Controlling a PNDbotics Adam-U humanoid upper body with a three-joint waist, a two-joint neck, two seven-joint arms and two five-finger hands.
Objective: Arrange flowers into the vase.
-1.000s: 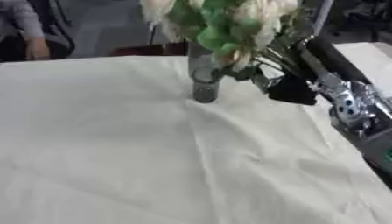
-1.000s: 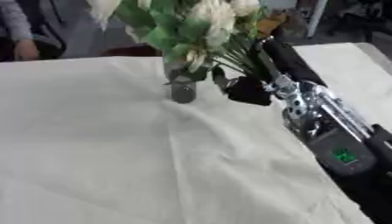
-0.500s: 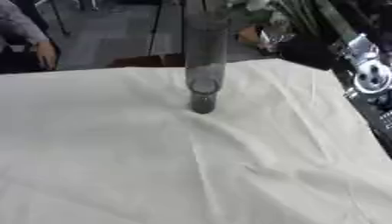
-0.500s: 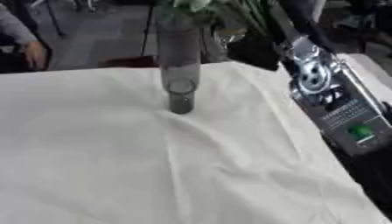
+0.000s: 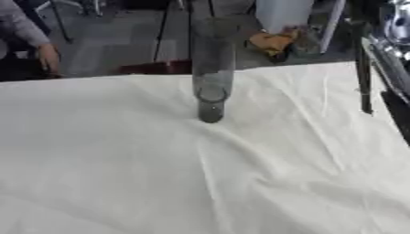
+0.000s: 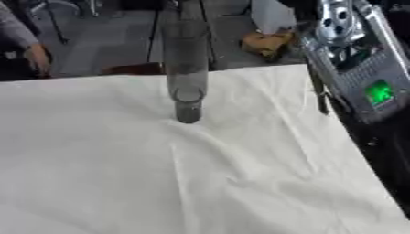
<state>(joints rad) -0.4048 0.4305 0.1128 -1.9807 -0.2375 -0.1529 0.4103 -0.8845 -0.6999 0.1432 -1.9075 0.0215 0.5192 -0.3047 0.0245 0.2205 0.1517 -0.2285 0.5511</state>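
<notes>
robot hand: neither in view, only right forearm (image 6: 360, 68) | vase (image 5: 211, 73): tall clear glass cylinder, apparently empty | cloth (image 5: 200, 173): white, creased

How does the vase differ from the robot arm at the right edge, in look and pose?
The vase is a see-through grey glass tube; the robot arm is solid silver and black metal with a lit green patch. The vase stands upright on the white tablecloth; the arm slants in along the cloth's right edge. The vase is narrow, the arm much bulkier. Neither shows flowers or a hand now.
</notes>
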